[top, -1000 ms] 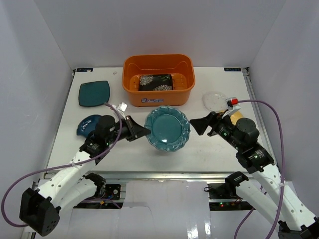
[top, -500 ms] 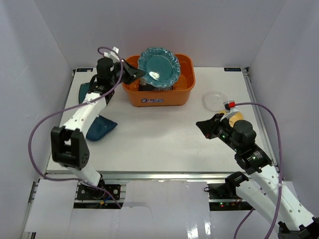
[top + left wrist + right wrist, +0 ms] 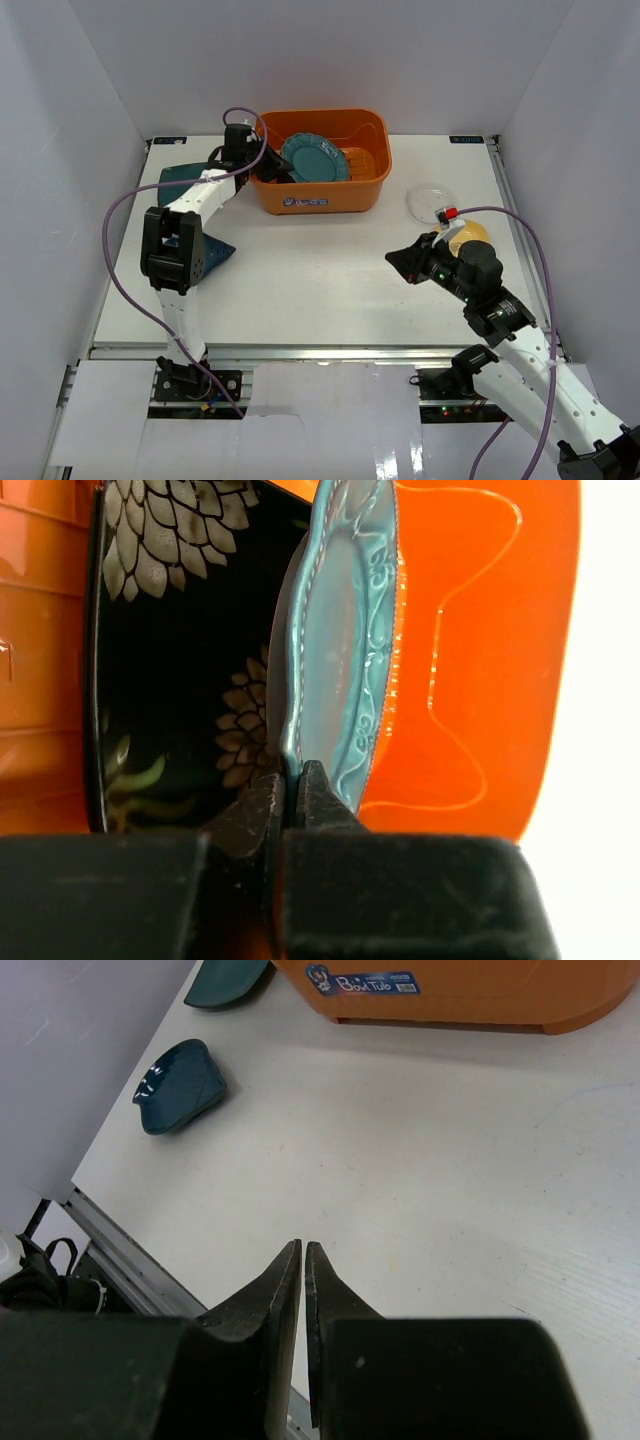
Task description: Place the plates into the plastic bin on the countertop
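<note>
left claw [image 3: 291,780] is clamped on the teal plate [image 3: 345,650] by its rim, plate tilted face up inside the bin [image 3: 480,630], just beside the black plate [image 3: 170,680].

bright, even light falls from overhead and bounces off white walls, so shadows are soft; a faint one hugs the orange bin [image 3: 350,195]. the left gripper [image 3: 293,775] is dark and soft-focused up close, while the teal plate [image 3: 350,650] pinched in it carries small glossy highlights, and the background right of the fingers blows out to white. the right gripper [image 3: 303,1250] is equally dark and blurred, the countertop [image 3: 450,1180] beyond it evenly lit and sharp.
</note>
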Controlling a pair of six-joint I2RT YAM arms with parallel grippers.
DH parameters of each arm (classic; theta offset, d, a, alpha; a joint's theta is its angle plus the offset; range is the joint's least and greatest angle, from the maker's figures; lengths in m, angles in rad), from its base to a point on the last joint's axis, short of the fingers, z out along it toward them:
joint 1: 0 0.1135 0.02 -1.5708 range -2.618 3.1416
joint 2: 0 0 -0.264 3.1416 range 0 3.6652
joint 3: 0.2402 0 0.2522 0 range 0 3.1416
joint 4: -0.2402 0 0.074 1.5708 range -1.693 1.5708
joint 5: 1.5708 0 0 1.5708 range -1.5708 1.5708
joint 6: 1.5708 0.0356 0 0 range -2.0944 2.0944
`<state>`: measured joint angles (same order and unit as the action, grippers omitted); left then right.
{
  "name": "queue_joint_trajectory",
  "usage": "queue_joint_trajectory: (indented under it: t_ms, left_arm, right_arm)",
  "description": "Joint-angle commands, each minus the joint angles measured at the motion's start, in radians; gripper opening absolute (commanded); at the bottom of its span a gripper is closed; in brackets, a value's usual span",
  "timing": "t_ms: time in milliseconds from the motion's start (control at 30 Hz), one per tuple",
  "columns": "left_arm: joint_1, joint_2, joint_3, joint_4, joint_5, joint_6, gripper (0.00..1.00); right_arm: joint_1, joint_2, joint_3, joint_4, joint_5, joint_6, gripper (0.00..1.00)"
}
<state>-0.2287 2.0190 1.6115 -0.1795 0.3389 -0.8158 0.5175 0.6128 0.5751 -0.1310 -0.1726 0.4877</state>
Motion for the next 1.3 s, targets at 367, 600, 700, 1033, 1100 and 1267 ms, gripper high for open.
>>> queue_joint_trajectory:
  t_ms: [367, 600, 700, 1033, 1100, 1267]
  left_arm:
    - [0.000, -0.035, 0.188, -0.087, -0.083, 0.196, 0.98]
    - [-0.015, -0.205, 0.226, -0.094, -0.181, 0.314, 0.98]
    - [-0.017, -0.313, 0.182, -0.087, -0.247, 0.348, 0.98]
    - [-0.015, -0.944, -0.395, -0.038, -0.437, 0.348, 0.98]
    - [-0.017, -1.101, -0.539, -0.093, -0.477, 0.340, 0.98]
    - [-0.017, -1.359, -0.705, -0.199, -0.498, 0.340, 0.98]
  right_arm:
    - [0.041, 0.110, -0.066, 0.198, -0.024, 0.042, 0.18]
    - [0.249, 0.349, -0.035, 0.332, 0.145, 0.057, 0.54]
    - [0.332, 0.514, -0.024, 0.470, 0.225, 0.130, 0.68]
    - [0.553, 1.111, 0.357, 0.748, 0.360, 0.370, 0.82]
    - [0.565, 1.284, 0.466, 0.775, 0.372, 0.437, 0.79]
    - [0.576, 1.508, 0.751, 0.636, 0.420, 0.456, 0.78]
